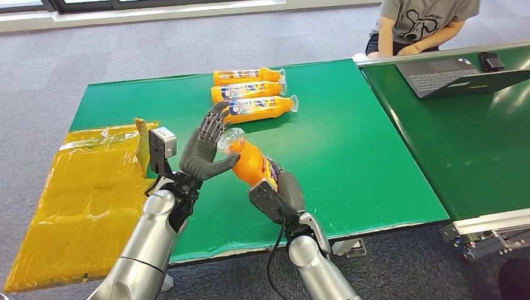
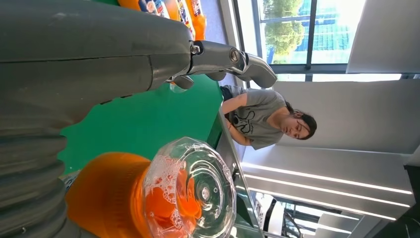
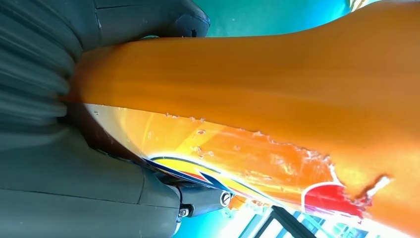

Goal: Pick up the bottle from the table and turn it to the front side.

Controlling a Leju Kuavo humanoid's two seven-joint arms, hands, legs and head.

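While the right hand (image 1: 278,190) grips the bottle (image 1: 250,162) above the surface (image 1: 350,156), tilted toward 11 o'clock, the left hand (image 1: 203,150) is open, its thumb touching the neck.

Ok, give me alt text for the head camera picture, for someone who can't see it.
The robot's right hand holds an orange bottle tilted above a green table, while its left hand touches the bottle near its clear cap. Three more orange bottles lie side by side farther back, and a seated person is at a laptop.
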